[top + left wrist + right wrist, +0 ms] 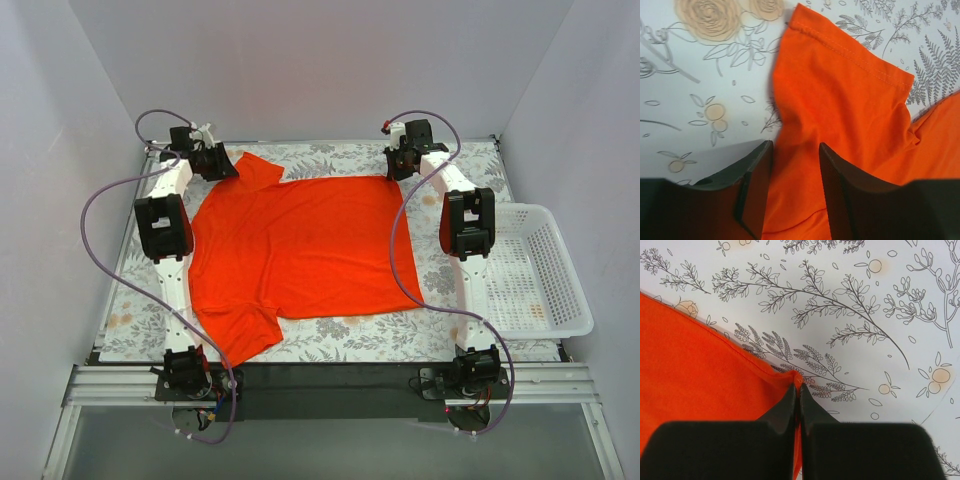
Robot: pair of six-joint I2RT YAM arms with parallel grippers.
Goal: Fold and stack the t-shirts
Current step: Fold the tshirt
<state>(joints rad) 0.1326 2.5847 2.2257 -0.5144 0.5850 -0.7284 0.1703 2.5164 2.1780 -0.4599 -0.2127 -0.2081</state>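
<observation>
The t-shirt (300, 250) is plain bright orange-red with short sleeves and no print. It lies unfolded and spread flat on the floral mat (400, 335), turned sideways, with both sleeves at the left and the straight hem along the right. The far sleeve (840, 75) is rumpled, its stitched cuff resting on the mat, and its cloth runs between the parted fingers of the left gripper (795, 147). The far hem corner (794, 377) is pinched in the closed right gripper (799, 390). The near sleeve (240, 335) lies flat.
</observation>
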